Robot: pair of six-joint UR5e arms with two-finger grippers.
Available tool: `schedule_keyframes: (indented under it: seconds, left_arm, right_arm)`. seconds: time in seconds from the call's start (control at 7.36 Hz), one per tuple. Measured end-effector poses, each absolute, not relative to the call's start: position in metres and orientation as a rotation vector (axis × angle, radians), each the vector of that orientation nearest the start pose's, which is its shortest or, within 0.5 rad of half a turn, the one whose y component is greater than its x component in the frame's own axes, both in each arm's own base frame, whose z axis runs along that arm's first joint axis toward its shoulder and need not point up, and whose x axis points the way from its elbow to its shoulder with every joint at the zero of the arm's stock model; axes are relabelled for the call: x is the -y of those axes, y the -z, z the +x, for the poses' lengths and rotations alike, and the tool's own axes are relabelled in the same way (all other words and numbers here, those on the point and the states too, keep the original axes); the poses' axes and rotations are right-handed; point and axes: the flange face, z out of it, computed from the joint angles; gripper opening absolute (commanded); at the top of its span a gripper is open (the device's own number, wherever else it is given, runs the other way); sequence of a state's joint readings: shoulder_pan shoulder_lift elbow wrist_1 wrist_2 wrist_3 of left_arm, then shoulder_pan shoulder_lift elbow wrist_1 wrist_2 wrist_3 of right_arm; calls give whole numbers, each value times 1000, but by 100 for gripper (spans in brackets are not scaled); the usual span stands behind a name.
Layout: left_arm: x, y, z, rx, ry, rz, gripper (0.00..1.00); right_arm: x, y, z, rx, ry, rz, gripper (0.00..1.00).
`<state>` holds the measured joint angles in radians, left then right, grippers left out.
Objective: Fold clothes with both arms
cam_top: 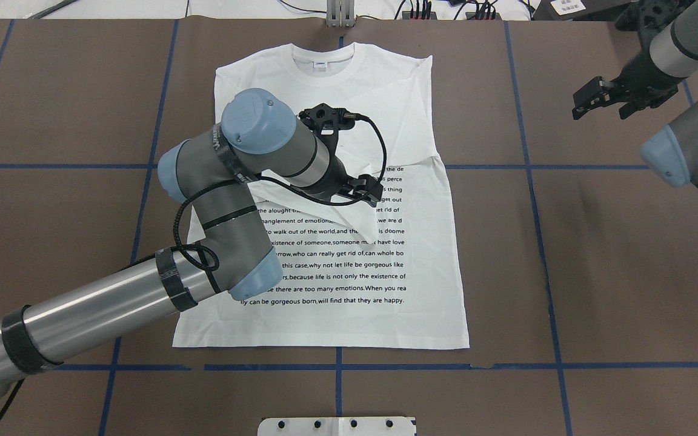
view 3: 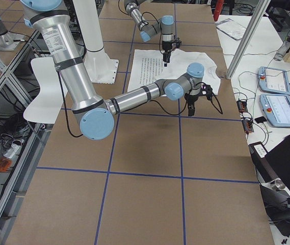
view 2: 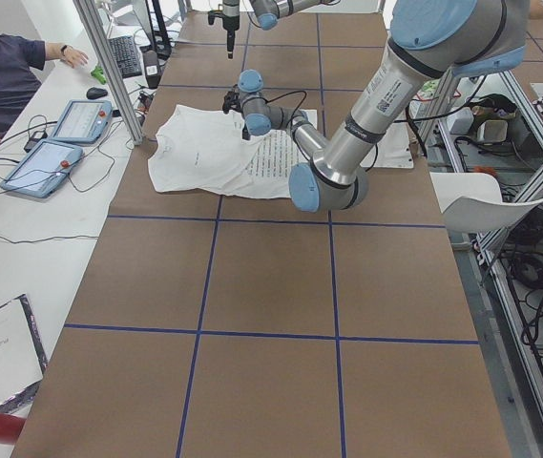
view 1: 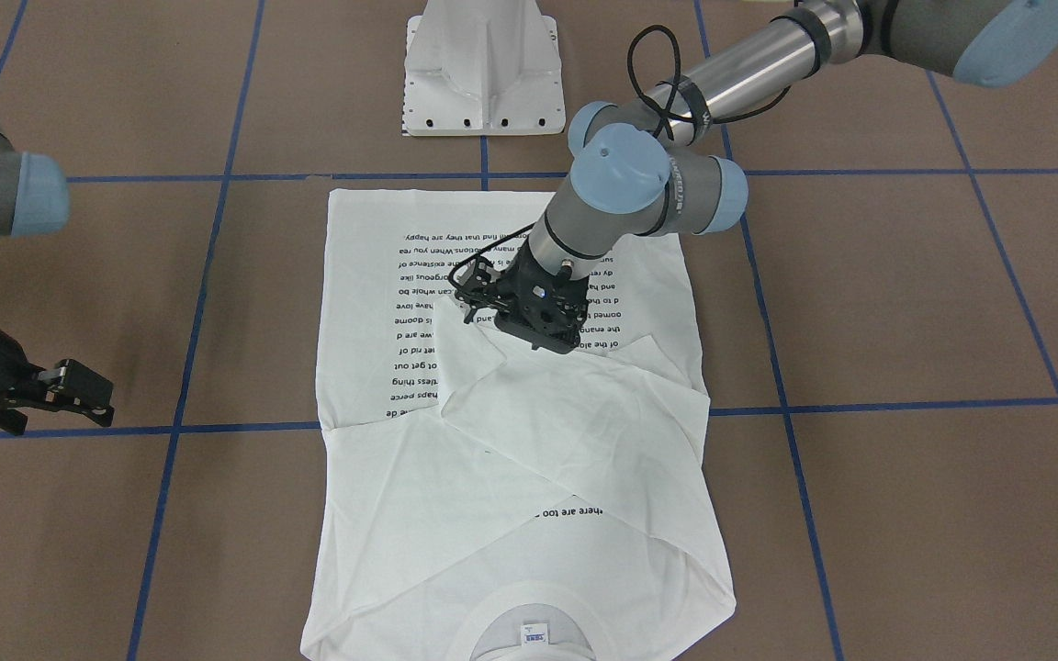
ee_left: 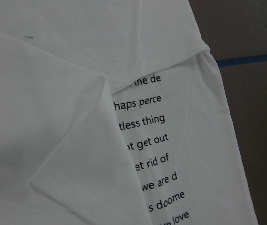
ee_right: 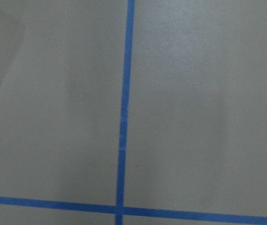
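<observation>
The white T-shirt (view 1: 382, 514) (cam_top: 422, 290) lies flat on the brown table, printed text up, with its collar (cam_top: 322, 57) at the far side from the robot. Both sleeves are folded in across the chest (view 1: 584, 413). My left gripper (view 1: 522, 332) (cam_top: 366, 191) points down over the end of one folded sleeve in the middle of the shirt and looks open. The cloth under it lies slack in the left wrist view (ee_left: 77, 70). My right gripper (view 1: 79, 397) (cam_top: 597, 100) hangs open over bare table, well clear of the shirt.
Blue tape lines (ee_right: 124, 112) divide the brown tabletop into squares. The white pedestal base (view 1: 483, 73) stands just past the shirt's hem. A person (view 2: 4, 76) sits at a side table with tablets (view 3: 277, 97) beyond the collar end.
</observation>
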<state>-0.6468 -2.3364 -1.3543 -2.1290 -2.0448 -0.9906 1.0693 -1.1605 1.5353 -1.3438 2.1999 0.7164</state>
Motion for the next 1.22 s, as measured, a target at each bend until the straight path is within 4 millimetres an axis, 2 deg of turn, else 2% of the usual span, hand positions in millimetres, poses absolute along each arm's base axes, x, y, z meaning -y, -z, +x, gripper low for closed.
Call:
schedule_keyframes:
  seconds: [0.14, 0.27, 0.41, 0.68, 0.82, 0.95, 1.22]
  left_arm:
    - [538, -232, 522, -1089, -224, 310, 100]
    - [548, -237, 495, -1041, -251, 337, 100]
    - [552, -241, 467, -1001, -282, 364, 100]
    - [553, -263, 408, -958, -351, 424, 100]
    - [556, -274, 385, -953, -386, 438, 100]
    - [557, -283, 368, -949, -413, 449, 100]
    - [559, -293, 349, -940, -433, 463, 100]
  right_arm:
    - [615, -398, -278, 830, -22, 139, 100]
    - [612, -378, -303, 835, -36, 146, 100]
    - [607, -357, -329, 838, -60, 149, 100]
    - [588, -321, -389, 825, -110, 165, 100]
    - [579, -303, -416, 809, -124, 170, 100]
    - [568, -279, -446, 768, -126, 170, 100]
    - [545, -232, -504, 693, -128, 178, 100]
